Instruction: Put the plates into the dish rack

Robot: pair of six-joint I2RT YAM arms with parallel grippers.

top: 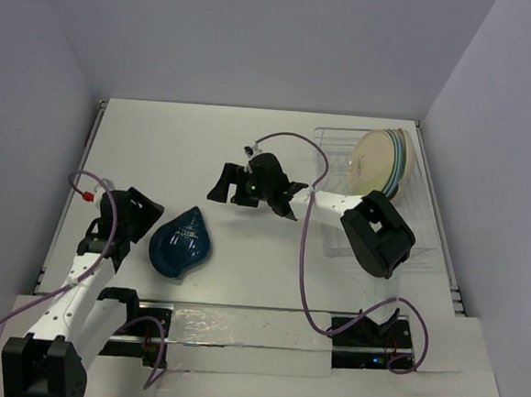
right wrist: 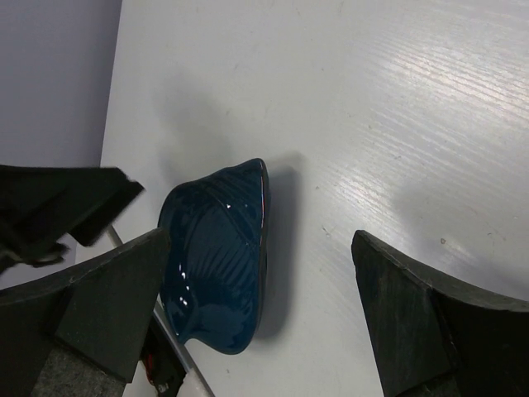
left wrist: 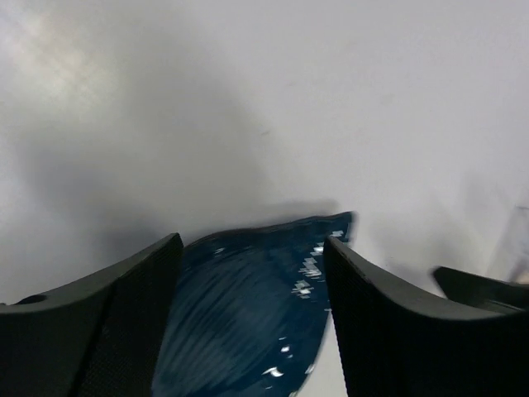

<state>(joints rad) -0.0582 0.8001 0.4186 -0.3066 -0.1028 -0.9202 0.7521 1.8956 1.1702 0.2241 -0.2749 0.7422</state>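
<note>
A dark blue, shell-shaped plate (top: 181,242) lies flat on the white table at the left. My left gripper (top: 148,211) is open at the plate's left edge. In the left wrist view the plate (left wrist: 248,314) lies between and below the open gripper (left wrist: 252,242). My right gripper (top: 227,184) is open and empty, hovering up and to the right of the plate. It sees the plate (right wrist: 216,265) below its open fingers (right wrist: 107,306). The white wire dish rack (top: 335,245) stands at the right. Cream and light-blue plates (top: 379,160) stand on edge at its far end.
Purple-grey walls close in the table on the left, back and right. The right arm's elbow (top: 378,235) hangs over the rack's near part. Cables loop near both arm bases. The left gripper's housing (right wrist: 58,207) shows in the right wrist view.
</note>
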